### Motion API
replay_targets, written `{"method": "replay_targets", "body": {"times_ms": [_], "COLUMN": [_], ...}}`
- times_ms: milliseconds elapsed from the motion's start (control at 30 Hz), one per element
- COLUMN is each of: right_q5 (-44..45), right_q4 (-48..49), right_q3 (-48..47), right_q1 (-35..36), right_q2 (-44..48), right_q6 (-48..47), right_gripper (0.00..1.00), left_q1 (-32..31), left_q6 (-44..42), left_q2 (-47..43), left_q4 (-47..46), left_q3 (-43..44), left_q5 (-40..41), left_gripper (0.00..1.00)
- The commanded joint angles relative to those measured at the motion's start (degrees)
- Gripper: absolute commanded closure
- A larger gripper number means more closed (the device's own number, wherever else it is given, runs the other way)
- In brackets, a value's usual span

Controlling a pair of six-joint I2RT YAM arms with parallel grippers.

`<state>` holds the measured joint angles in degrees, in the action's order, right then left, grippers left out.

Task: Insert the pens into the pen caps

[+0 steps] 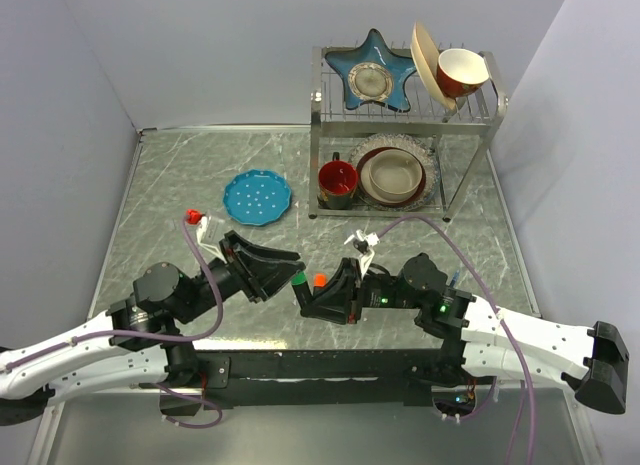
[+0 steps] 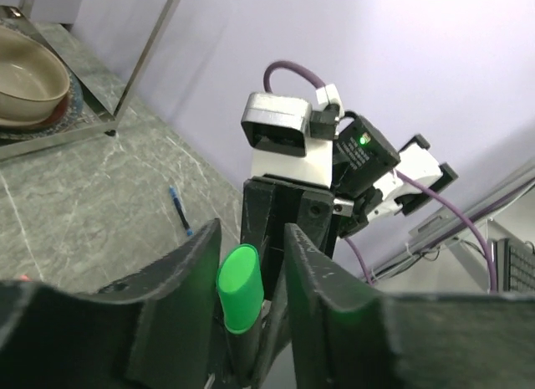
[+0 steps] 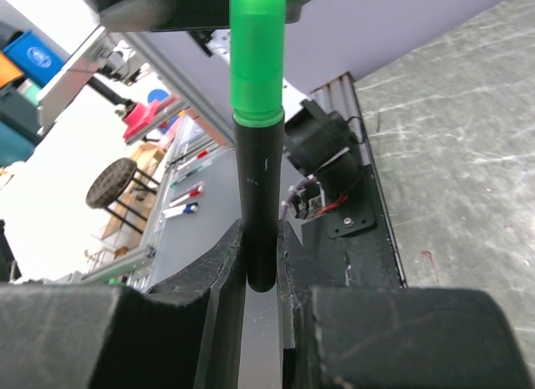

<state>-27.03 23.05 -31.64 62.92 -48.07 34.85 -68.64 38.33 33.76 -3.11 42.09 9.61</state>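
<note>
1. Between the left gripper's (image 2: 251,237) jaws sits the green cap (image 2: 240,289). The jaws are only partway open. One finger looks about level with the cap's side and the other shows a clear gap, so we'd say it has hold of nothing yet. If it closes lopsided like that, the nearer finger shoves first and the cap gets tipped sideways instead of squeezed.
2. Below that cap is the black marker (image 3: 257,205). From the right wrist view the cap looks to be on its tip, but we can't tell if it's fully seated. A pull away from the other arm could pop it off, and a push that's off the marker's axis could jam it on crooked.
3. Over at the right gripper (image 3: 262,235), the fingers are clamped on the marker's lower end, with only a short stretch of the body between them. That's a long lever above a short grip, so any side load from the left arm could swing the marker in the fingers or slide it down through them.
4. Both tools are nose to nose, but their fingertips look clearly apart from above. We reckon pushing too far could bump finger on finger and jolt the marker.
5. Just beside the right gripper's tips there's an orange cap (image 1: 319,279). We can't tell what it's resting on. One slip here could send it rolling.
</note>
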Motion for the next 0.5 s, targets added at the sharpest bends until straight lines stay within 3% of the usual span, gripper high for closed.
{"method": "replay_targets", "body": {"times_ms": [0,133,300,467], "right_q5": [-0.49,0.92,8.62,16.74], "right_q4": [2.36,2.00,-1.51,-8.35], "right_q3": [-2.90,-2.99,-4.75,-11.85], "right_q1": [0.54,0.45,0.54,-1.21], "right_q2": [0.17,1.23,3.59,5.27], "right_q6": [-0.22,-0.84,-2.68,-7.51], "right_gripper": [1.00,1.00,1.00,1.00], "left_q1": [-0.18,-0.18,-0.18,-0.18], "left_q6": [1.48,3.77,7.80,11.85], "left_q2": [1.75,2.19,3.33,4.21], "left_q4": [-2.51,-2.86,-4.00,-11.11], "left_q3": [-1.04,-2.97,-4.20,-12.45], "left_q5": [-6.52,-9.17,-12.24,-16.37], "left_gripper": [0.63,0.99,0.99,0.99]}}
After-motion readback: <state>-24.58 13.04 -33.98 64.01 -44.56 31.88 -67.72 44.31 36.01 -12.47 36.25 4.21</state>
